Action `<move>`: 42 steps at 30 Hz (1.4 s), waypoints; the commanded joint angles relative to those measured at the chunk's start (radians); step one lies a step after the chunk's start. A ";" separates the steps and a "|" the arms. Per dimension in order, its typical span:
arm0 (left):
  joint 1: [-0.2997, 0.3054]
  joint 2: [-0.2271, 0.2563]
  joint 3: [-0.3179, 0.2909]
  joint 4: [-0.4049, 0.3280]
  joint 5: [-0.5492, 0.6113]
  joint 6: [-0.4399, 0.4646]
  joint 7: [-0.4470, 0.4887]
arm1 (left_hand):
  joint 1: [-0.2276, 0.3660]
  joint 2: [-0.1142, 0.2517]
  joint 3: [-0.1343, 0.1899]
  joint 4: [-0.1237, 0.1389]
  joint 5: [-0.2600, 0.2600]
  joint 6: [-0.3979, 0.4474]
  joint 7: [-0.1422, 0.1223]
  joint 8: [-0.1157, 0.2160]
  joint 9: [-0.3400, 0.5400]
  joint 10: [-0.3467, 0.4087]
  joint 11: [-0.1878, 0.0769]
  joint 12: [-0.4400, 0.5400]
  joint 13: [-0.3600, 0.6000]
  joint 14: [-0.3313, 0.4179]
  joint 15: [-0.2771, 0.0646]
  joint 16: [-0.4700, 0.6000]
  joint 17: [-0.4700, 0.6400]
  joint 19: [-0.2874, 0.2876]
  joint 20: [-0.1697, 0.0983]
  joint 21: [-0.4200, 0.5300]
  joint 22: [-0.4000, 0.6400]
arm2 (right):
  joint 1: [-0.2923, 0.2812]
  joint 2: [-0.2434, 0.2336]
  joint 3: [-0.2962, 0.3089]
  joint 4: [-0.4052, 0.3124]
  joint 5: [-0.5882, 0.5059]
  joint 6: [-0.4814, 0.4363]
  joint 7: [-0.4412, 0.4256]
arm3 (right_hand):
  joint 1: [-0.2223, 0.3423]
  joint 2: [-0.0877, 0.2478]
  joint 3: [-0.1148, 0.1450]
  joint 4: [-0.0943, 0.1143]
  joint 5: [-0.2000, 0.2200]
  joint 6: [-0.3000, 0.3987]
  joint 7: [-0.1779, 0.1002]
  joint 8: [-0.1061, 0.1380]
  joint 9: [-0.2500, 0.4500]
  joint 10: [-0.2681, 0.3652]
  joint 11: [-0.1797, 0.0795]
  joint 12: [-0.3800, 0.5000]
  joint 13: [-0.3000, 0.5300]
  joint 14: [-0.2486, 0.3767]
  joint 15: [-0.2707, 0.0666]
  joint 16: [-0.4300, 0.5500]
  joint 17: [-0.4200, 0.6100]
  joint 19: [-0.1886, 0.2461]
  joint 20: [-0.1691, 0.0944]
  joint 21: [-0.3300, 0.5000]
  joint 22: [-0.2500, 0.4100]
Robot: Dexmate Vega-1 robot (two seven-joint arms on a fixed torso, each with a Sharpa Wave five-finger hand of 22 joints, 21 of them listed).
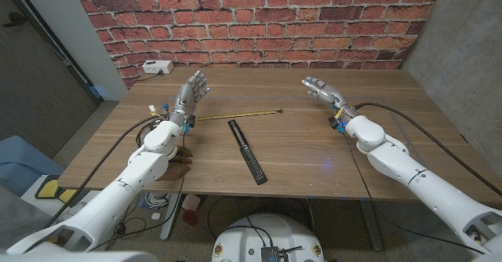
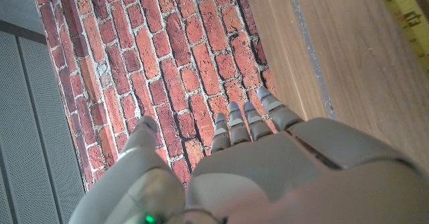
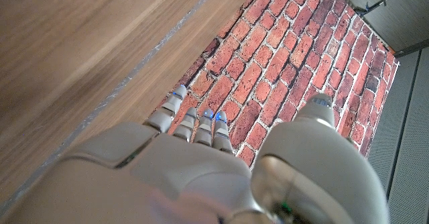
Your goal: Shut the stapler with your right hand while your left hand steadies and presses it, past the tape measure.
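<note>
Both arms are up and waiting, and nothing has been touched yet. The left robot hand (image 1: 190, 94) hangs over the far left of the counter (image 1: 329, 156), fingers spread and holding nothing; the right robot hand (image 1: 323, 92) mirrors it on the far right, equally empty with fingers apart. Between them, the stapler (image 1: 247, 151) lies swung fully open, a long dark strip running from the centre toward the near edge. Just beyond its far end the yellow tape measure (image 1: 235, 114) blade stretches across the counter, close to the left robot hand.

By my reading the step is the approach. The smart play looks like this: bring the left robot hand down first, clear of the tape so the blade isn't dragged, and pin the stapler near its hinge so it can't skid on the wood. Then the right robot hand should get under the free arm, fold it over and press. The thin, flat profile may be hard to lift.

A white box (image 1: 157, 67) sits at the far wall, well out of play.
</note>
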 commanded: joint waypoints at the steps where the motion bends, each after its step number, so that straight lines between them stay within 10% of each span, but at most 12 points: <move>1: 0.005 -0.024 -0.003 0.021 0.033 -0.070 0.019 | -0.003 0.006 0.003 0.004 0.006 0.042 -0.005 0.015 0.005 0.043 -0.015 0.021 0.002 0.041 -0.017 0.017 0.004 0.018 -0.009 0.009 0.001 | -0.028 -0.015 -0.005 -0.038 -0.123 -0.005 -0.105 | 0.039 0.007 0.006 -0.019 0.007 0.033 -0.010 0.010 0.003 0.037 -0.004 0.007 0.003 0.030 -0.051 0.009 0.003 0.026 -0.013 -0.004 0.004; 42: 0.028 -0.043 -0.029 0.072 -0.035 -0.116 -0.041 | 0.004 0.005 0.000 -0.002 0.006 0.026 -0.011 0.007 0.005 0.026 -0.014 0.012 0.001 0.023 -0.012 0.007 0.002 0.007 -0.009 0.004 0.001 | -0.071 -0.053 -0.030 -0.168 -0.361 -0.084 -0.213 | 0.142 0.048 0.070 -0.047 -0.041 0.138 -0.041 0.033 0.017 0.167 -0.029 0.031 0.015 0.143 -0.078 0.044 0.014 0.101 0.052 -0.022 0.006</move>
